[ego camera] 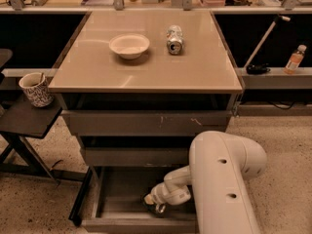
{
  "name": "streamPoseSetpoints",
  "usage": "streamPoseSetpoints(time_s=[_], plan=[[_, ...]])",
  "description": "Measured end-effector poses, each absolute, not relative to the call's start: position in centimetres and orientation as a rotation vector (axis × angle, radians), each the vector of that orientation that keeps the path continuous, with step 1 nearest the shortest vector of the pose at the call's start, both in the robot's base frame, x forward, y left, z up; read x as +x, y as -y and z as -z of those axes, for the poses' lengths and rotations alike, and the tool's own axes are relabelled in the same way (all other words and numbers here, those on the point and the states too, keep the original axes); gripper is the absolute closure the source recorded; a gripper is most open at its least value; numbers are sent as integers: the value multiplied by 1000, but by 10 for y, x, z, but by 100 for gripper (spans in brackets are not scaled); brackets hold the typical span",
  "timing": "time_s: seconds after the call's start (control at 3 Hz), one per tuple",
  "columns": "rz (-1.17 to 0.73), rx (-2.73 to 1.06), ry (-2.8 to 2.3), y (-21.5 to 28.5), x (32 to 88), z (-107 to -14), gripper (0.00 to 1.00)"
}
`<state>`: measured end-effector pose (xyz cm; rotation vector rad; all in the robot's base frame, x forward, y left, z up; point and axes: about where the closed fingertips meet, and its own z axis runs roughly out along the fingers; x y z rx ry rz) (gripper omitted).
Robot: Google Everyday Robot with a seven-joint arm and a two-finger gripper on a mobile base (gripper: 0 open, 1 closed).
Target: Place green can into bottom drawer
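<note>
The bottom drawer [117, 199] is pulled open at the foot of the cabinet, with its flat front [131, 224] nearest me. My white arm [224, 179] bends down from the right into this drawer. The gripper [155, 206] is low inside the drawer, near the middle of its floor. A small dark shape sits right under the gripper, and I cannot tell what it is. The green can is hidden from view.
A silver-white can [174, 39] lies on its side on the cabinet top, next to a white bowl [129, 46]. The two upper drawers [146, 123] are pushed in. A patterned mug [35, 89] stands on a dark side table [24, 121] at left. A bottle [294, 59] stands on the right ledge.
</note>
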<state>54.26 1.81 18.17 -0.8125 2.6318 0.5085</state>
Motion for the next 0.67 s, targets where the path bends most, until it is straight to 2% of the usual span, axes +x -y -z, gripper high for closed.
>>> streamPoseSetpoints(time_s=[0.33, 0.67], plan=[[-509, -813, -2632, -18, 543, -182, 11], [-509, -813, -2632, -18, 543, -182, 0]])
